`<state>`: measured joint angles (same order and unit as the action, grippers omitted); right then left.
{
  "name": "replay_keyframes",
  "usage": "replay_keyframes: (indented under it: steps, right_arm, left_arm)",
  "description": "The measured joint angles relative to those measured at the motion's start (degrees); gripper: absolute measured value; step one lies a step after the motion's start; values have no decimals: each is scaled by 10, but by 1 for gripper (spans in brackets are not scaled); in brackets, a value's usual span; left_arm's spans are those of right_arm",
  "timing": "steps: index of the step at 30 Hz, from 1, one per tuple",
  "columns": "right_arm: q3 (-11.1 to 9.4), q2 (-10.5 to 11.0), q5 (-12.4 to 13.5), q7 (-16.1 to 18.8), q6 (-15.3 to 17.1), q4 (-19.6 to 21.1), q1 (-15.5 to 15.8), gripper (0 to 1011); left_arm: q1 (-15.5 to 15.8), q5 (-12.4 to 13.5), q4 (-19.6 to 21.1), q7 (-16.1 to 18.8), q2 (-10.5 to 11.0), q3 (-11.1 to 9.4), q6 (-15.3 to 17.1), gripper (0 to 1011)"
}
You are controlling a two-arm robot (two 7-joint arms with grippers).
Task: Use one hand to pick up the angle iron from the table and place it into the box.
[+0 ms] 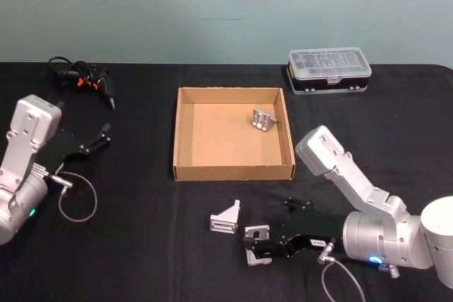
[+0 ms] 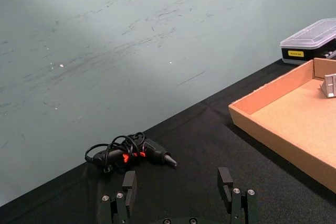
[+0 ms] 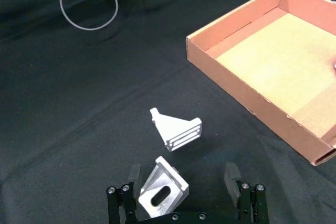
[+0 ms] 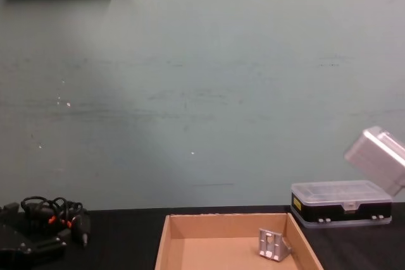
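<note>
Here the angle iron (image 3: 160,190) lies near the table's (image 1: 141,259) front edge, between the spread fingers (image 3: 231,174) of our right gripper (image 3: 182,174), ungrasped. Stiff, light, slick metal, we judge: pinch its flat flanges. Our left gripper (image 2: 177,182) idles, spread, near the left edge.

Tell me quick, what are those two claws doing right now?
Left gripper: open, holding nothing.
Right gripper: open, straddling an angle iron on the table, not gripping it.

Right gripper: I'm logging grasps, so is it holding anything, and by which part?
Nothing held. The open right gripper straddles an angle iron lying on the table; the left gripper, at the table's left, is open and empty.
</note>
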<state>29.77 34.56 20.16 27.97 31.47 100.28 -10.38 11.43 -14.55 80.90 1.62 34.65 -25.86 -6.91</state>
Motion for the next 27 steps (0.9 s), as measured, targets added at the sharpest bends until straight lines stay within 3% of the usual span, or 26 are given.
replay_keyframes:
  steps: [20, 27]
  right_arm:
    - [8, -6, 2, -4, -4, -11, -4, 990]
    - [7, -6, 2, -4, -4, -10, -4, 817]
  left_arm:
    - [0, 0, 0, 0, 0, 0, 0, 1011]
    - [0, 0, 0, 0, 0, 0, 0, 1011]
